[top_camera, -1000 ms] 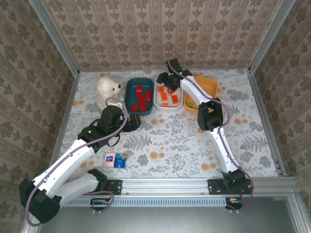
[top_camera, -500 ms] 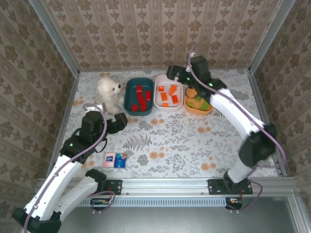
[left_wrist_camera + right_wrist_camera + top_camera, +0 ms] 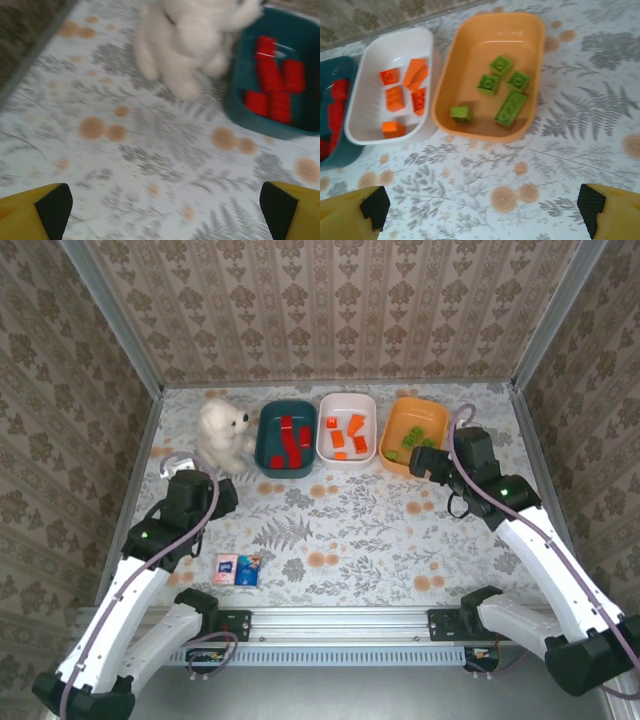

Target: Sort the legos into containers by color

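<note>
red legos (image 3: 291,440) lie in the teal bowl (image 3: 264,443), orange legos (image 3: 395,97) in the white bowl (image 3: 395,50), green legos (image 3: 509,108) in the orange bowl (image 3: 490,47); left gripper (image 3: 165,210) and right gripper (image 3: 482,207) hang empty, jaws wide apart

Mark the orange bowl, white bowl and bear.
orange bowl (image 3: 487,55), right wrist view, bare floor at its far end.
white bowl (image 3: 395,50), right wrist view, bare floor at its far end.
bear (image 3: 220,430), top view, middle of the plush.
</note>
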Tool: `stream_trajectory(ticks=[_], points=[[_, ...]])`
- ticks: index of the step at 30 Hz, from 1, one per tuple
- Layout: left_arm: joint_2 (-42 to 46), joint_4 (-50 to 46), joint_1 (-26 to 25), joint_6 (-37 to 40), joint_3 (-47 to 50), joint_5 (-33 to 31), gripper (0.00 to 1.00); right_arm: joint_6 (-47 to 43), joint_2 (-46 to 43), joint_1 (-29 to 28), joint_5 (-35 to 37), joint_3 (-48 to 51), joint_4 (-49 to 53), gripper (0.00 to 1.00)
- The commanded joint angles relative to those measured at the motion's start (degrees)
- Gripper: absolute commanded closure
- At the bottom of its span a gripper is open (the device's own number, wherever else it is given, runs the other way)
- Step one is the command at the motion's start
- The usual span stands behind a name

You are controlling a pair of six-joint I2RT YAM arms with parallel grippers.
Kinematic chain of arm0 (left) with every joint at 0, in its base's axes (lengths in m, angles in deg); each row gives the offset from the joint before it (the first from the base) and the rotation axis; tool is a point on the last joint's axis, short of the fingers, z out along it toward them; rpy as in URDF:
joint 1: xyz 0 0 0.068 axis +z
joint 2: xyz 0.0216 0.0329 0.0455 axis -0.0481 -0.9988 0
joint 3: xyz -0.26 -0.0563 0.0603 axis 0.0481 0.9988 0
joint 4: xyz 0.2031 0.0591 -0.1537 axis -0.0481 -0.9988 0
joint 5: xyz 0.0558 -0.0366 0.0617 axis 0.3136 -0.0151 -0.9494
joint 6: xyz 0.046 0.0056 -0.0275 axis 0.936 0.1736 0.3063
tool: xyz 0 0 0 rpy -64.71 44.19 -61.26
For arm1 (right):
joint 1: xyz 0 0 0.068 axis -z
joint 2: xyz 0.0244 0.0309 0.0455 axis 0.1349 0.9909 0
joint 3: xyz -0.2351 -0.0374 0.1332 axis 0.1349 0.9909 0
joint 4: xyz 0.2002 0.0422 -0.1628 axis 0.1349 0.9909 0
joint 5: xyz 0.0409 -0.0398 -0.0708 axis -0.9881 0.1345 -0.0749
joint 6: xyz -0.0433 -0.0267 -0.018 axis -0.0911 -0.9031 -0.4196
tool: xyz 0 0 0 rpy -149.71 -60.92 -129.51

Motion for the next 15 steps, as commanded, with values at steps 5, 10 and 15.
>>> stream_trajectory(ticks=[5,10,15], points=[[5.55,25.58,3.44,24.42,17.39,-8.51,0.00,-7.15,-10.65,3.68,19.39,27.09,-33.00,0.00],[-0.39,38.78,12.15,28.08,23.05,2.85,0.00,-17.77,-0.16,5.52,20.54,29.97,-40.35,0.00],[-15.37,53.82,18.00,29.21,23.98,11.26,0.00,-18.16,9.99,9.19,16.12,33.37,-54.76,0.00]])
